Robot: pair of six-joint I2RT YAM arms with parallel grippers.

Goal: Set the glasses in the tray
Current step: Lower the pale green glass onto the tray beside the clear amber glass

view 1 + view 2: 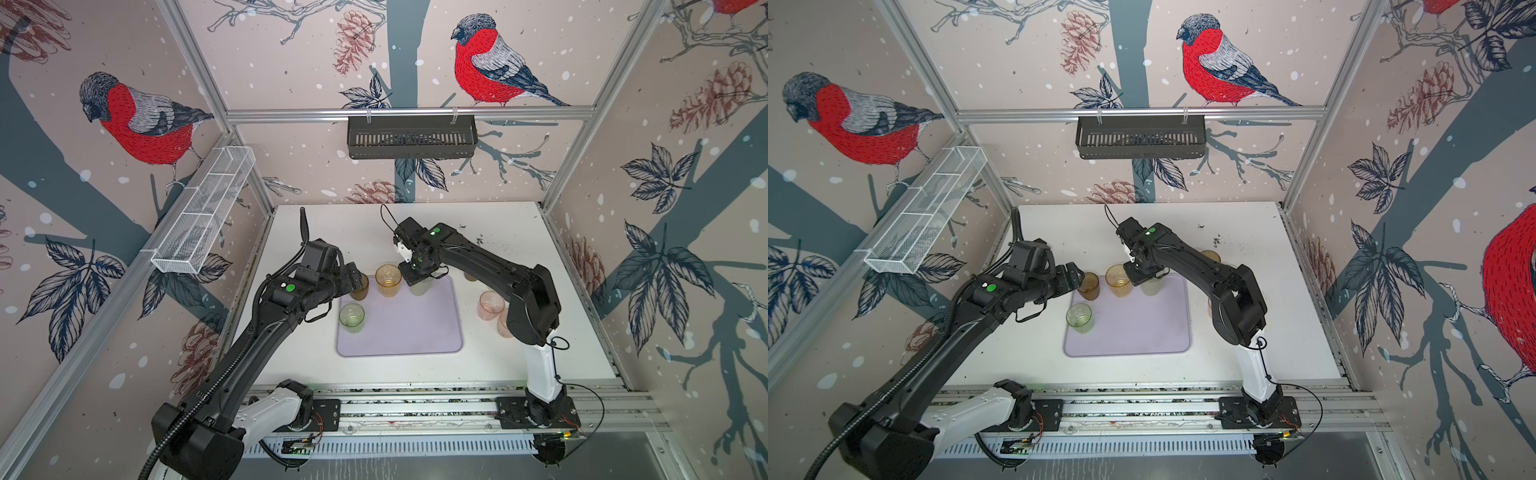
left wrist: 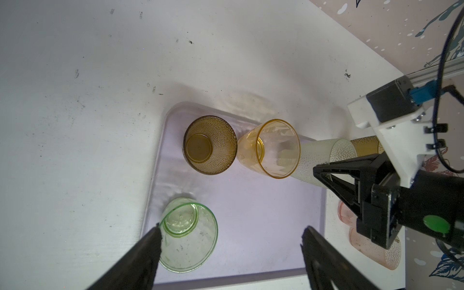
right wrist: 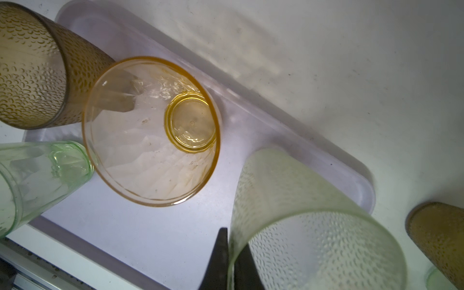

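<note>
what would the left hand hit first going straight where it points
Likely the brown glass or the amber glass beside it on the tray; the open left hand aims between them, depth unclear.

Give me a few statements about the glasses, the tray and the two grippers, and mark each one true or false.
1. The right gripper pinches the rim of the pale green dimpled glass. True.
2. The left gripper holds the amber glass. False: it is open and empty.
3. The pink glasses stand in the tray. False: they stand on the table beside it.
4. The amber glass stands upright in the tray. True.
</note>
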